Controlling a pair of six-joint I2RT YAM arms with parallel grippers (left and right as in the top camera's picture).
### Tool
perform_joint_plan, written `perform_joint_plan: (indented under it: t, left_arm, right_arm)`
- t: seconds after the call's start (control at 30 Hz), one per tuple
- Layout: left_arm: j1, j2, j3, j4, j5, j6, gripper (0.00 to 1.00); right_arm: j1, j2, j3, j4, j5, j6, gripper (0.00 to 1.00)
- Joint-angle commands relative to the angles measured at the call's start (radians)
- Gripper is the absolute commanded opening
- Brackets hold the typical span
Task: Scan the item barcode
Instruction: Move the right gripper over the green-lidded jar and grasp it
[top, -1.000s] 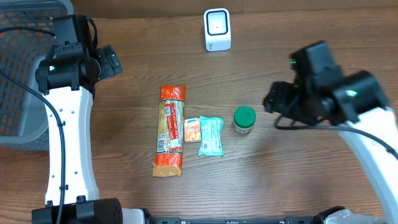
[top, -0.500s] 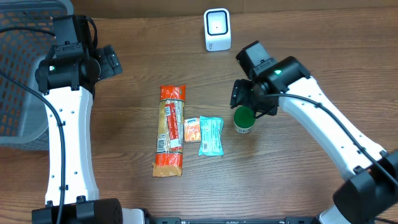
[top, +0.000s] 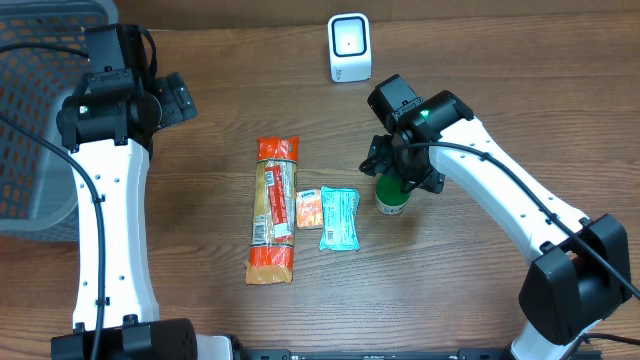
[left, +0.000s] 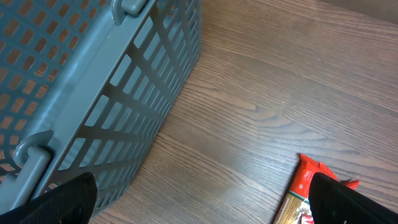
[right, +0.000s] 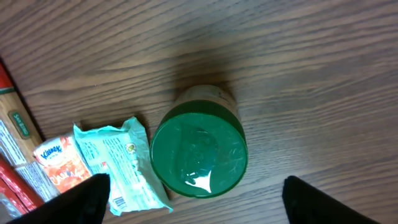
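A small jar with a green lid (right: 199, 149) stands upright on the wooden table, right of the row of packets. My right gripper (right: 200, 204) hangs open directly above it, one dark fingertip to each side of the lid, touching nothing. From overhead the right gripper (top: 400, 172) covers part of the jar (top: 392, 200). The white barcode scanner (top: 349, 47) stands at the far edge. My left gripper (left: 202, 202) is open and empty over bare wood beside the basket, and overhead the left gripper (top: 176, 98) sits far left.
A long red-and-yellow pasta pack (top: 274, 210), a small orange packet (top: 309, 208) and a teal packet (top: 339, 218) lie side by side left of the jar. A grey mesh basket (top: 30, 120) fills the far left corner.
The right arm swung in from the right side to above the jar, and its jaws spread wider. The left arm has stayed still.
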Motion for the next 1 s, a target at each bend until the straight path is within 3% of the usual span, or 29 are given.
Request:
perform_joint_plan:
  t: [0.0,0.97]
  left_arm:
    - [-0.001,-0.014,0.019,0.001,-0.013,0.009,1.00]
    - [-0.001,-0.014,0.019,0.001,-0.013,0.009,1.00]
  right_arm:
    - [0.018,0.003,-0.009,0.013,0.013,0.033,0.92]
    - [0.041,0.008,-0.197,0.217,0.074,0.032,0.93]
